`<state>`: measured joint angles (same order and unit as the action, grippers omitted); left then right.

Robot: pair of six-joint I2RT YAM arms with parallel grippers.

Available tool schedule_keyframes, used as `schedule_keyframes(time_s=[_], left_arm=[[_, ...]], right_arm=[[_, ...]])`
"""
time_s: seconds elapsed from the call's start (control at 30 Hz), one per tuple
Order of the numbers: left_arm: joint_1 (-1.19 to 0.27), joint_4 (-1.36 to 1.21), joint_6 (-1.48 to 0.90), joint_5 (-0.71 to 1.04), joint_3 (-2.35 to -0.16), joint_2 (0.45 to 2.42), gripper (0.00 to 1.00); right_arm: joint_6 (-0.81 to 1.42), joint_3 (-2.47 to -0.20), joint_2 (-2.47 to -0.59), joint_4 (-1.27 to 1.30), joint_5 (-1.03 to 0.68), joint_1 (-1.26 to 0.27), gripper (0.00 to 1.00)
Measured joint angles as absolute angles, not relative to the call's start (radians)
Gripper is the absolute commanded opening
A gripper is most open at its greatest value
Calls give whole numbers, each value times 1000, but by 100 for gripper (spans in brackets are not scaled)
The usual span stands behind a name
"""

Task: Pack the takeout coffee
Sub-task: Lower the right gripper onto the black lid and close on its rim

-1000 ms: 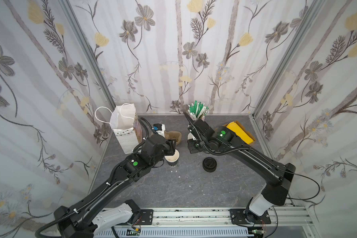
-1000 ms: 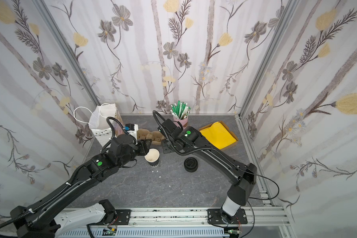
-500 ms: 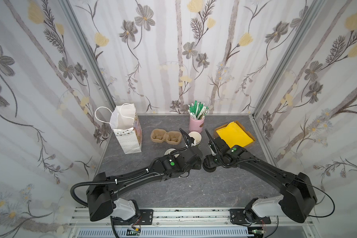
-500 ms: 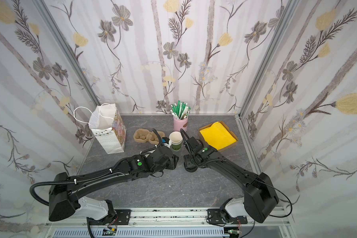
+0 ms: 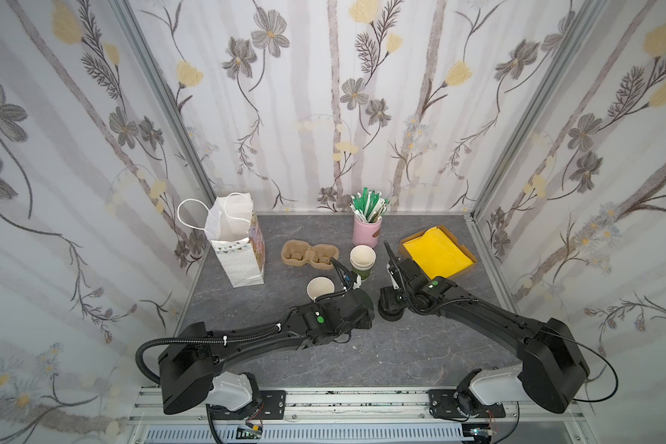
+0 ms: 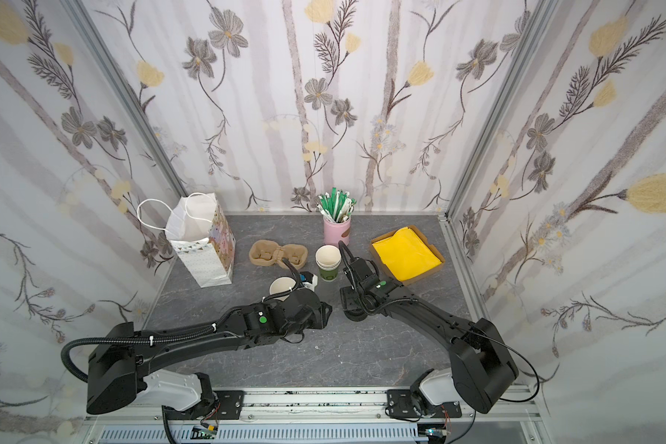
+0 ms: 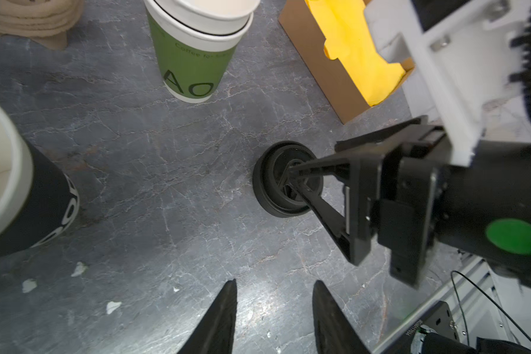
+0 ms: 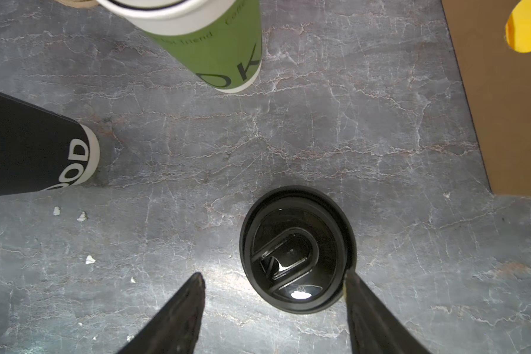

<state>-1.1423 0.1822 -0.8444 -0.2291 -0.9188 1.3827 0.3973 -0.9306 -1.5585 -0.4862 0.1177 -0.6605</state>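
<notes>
Right wrist view, item one: black lid [image 8: 298, 251], dome up on the grey table [image 8: 380, 138], lying between the spread jaws of the right gripper [image 8: 273, 275]. One finger stands at its rim, the other well clear, and nothing is pinched. The straddle looks meant for a rim-to-rim grasp, so the lid can be lifted level. Whether this is one lid or a stack cannot be told.

Item two: takeout coffee cup [image 5: 320, 289], black-sleeved, cream inside, upright and lidless in both top views. It stands near the lid and close by the left arm, touched by neither gripper. Its open mouth appears ready to take the lid.

Item three: left gripper [image 7: 274, 283], jaws parted and empty, low over bare table and facing the lid. It is seemingly placed to steady the cup.

Item four: white handled bag [image 5: 235, 246], upright with its mouth open at the back left, well apart from the cup. It is the likely destination.

Other stock: stacked green cups [image 5: 362, 258], pulp carrier [image 5: 310, 253], pink holder of green-and-white sticks [image 5: 367, 230], box of yellow sheets [image 5: 437, 253]. All sit untouched along the back.
</notes>
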Motion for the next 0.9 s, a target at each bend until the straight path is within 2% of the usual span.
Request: schedule_keyframes(time_s=[0.43, 0.9], left_arm=[[-1204, 101, -1032, -323, -857, 1459, 43], [-1245, 73, -1134, -374, -836, 1517, 41]], right_arm=[[341, -933, -1662, -437, 110, -649, 79], [312, -882, -1694, -366, 111, -651, 77]])
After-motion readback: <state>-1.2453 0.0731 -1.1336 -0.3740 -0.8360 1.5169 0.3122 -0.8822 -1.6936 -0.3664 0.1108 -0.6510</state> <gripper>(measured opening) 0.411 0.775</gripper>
